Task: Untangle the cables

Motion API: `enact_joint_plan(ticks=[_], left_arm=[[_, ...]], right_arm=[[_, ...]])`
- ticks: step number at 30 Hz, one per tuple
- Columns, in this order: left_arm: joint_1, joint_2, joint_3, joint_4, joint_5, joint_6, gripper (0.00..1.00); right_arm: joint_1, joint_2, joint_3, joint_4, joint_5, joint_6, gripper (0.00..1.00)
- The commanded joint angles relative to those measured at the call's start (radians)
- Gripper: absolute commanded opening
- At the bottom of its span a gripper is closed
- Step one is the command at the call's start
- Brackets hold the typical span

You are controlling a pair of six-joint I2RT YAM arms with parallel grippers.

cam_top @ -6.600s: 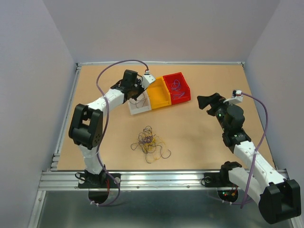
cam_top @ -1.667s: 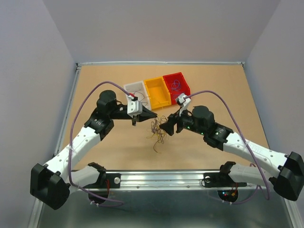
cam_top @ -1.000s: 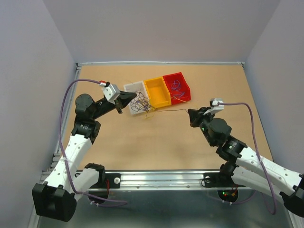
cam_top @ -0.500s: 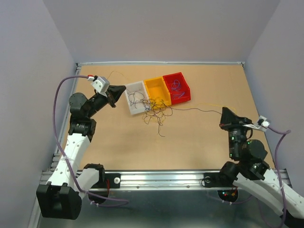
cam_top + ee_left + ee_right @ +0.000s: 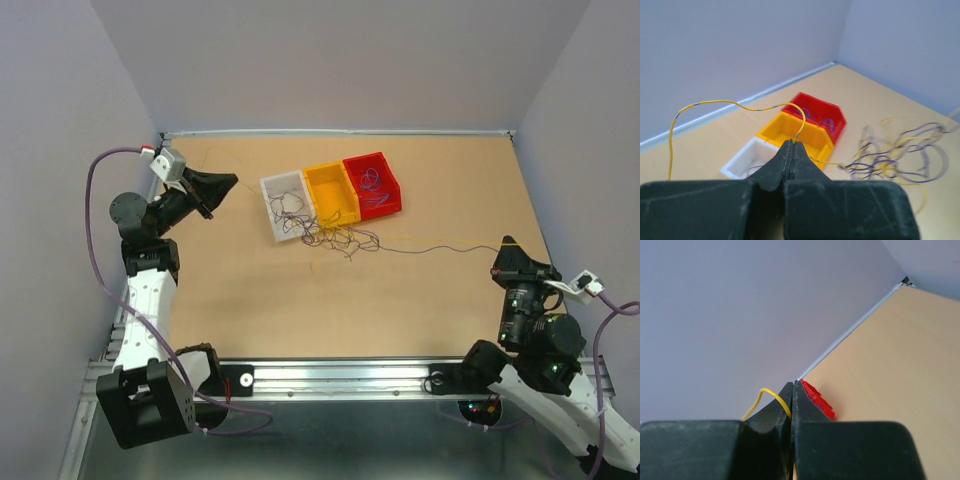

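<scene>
L gripper (image 5: 791,143) clenched on yellow wire (image 5: 735,102), R gripper (image 5: 792,384) on yellow strand (image 5: 766,391); arms swung far apart in last sec. Cable bunch (image 5: 337,236) spread by white bin (image 5: 269,208), loosening.

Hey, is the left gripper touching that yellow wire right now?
Touching. The left wrist view shows the yellow wire pinched between the shut fingers of the left gripper, right at their tips.

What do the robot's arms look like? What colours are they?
The left arm and the right arm are white tubes with chunky black joints. Each ends in a black, pointy hand like a beak: the left hand and the right hand. A thick lavender cable loops along each arm.
</scene>
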Motion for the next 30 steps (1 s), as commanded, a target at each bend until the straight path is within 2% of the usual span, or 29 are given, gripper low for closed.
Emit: enact_joint_plan(ticks=[1, 4, 6, 7, 8, 9, 11, 12, 13, 14, 17, 20, 27, 30], left_arm=[[0.001, 0.016, 0.08, 0.238, 0.327, -0.203, 0.0], [-0.019, -0.03, 0.077, 0.278, 0.411, -0.202, 0.0], [-0.068, -0.073, 0.061, 0.279, 0.439, -0.164, 0.0], [-0.091, -0.125, 0.041, 0.279, 0.447, -0.15, 0.0], [-0.144, -0.151, 0.03, 0.279, 0.453, -0.133, 0.0], [-0.17, -0.205, 0.012, 0.275, 0.454, -0.107, 0.0], [-0.203, -0.249, 0.007, 0.252, 0.453, -0.073, 0.0], [-0.242, -0.269, 0.01, 0.223, 0.453, -0.043, 0.0], [-0.255, -0.295, 0.021, 0.215, 0.453, -0.036, 0.0], [-0.264, -0.306, 0.028, 0.212, 0.445, -0.036, 0.0], [-0.296, -0.314, 0.088, 0.198, 0.429, -0.05, 0.0], [-0.351, -0.285, 0.166, 0.195, 0.412, -0.091, 0.0], [-0.466, -0.193, 0.324, 0.195, 0.287, -0.151, 0.0], [-0.502, -0.151, 0.354, 0.195, 0.266, -0.171, 0.0]], right_arm=[[0.001, -0.021, 0.023, -0.007, -0.014, -0.011, 0.01], [0.001, -0.025, 0.006, 0.017, -0.152, -0.049, 0.02], [0.002, -0.001, -0.019, 0.081, -0.329, -0.109, 0.1], [0.001, 0.051, -0.028, 0.11, -0.413, -0.134, 0.3], [0.001, 0.089, -0.035, 0.171, -0.522, -0.164, 0.41], [0.002, 0.228, -0.02, 0.19, -0.733, -0.196, 0.61], [0.001, 0.419, 0.044, 0.168, -0.898, -0.221, 0.73], [0.002, 0.503, 0.12, 0.142, -1.046, -0.232, 0.8], [0.002, 0.654, 0.145, 0.143, -1.102, -0.243, 0.99], [0.004, 0.707, 0.158, 0.163, -1.226, -0.244, 1.0], [0.002, 0.817, 0.113, 0.334, -1.42, -0.232, 1.0], [0.004, 0.866, 0.086, 0.448, -1.535, -0.218, 1.0], [0.05, 0.969, 0.102, 0.634, -1.756, -0.183, 1.0], [0.119, 0.992, 0.121, 0.634, -1.746, -0.223, 1.0]])
